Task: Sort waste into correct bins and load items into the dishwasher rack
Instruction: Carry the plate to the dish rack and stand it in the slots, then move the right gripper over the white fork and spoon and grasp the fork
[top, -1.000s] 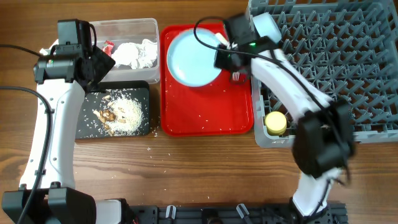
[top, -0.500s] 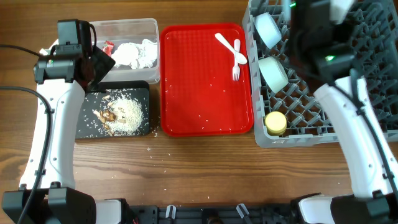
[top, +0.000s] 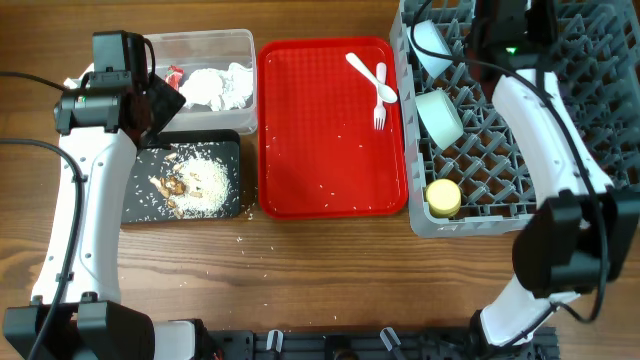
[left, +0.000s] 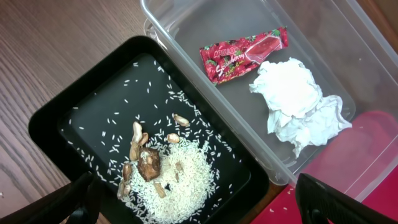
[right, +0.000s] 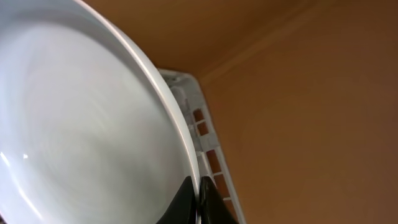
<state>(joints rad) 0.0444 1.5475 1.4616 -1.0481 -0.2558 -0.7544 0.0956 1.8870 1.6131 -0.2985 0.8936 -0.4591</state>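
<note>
Plate handling comes first: the light blue round plate (right: 74, 124) is judged rigid, smooth-faced and fairly light, so it should not flex, but its glossy surface could slip or swing in a narrow pinch. The rim is the only practical hold. The right wrist view shows the right gripper (right: 198, 190) closed down thin on that rim, with the plate's broad face filling the picture and a pale edge of the large grey plastic pegged dishwasher rack (right: 202, 124) just behind. The material cannot be told, so it is prudent to treat the plate as breakable. Seating it between pegs calls for a slow, upright lowering, as a one-point hold gives little control over twist. In the overhead view the plate itself is hidden under the wrist. The right arm runs from the near right edge across the rack to its far middle part, the wrist just right of the far small light blue bowl (top: 432, 40). The left gripper (top: 158, 103) hangs spread wide and empty over the shallow black tray (left: 62, 118) of rice and the clear plastic tub (left: 348, 56), its arm rising from the near left.
</note>
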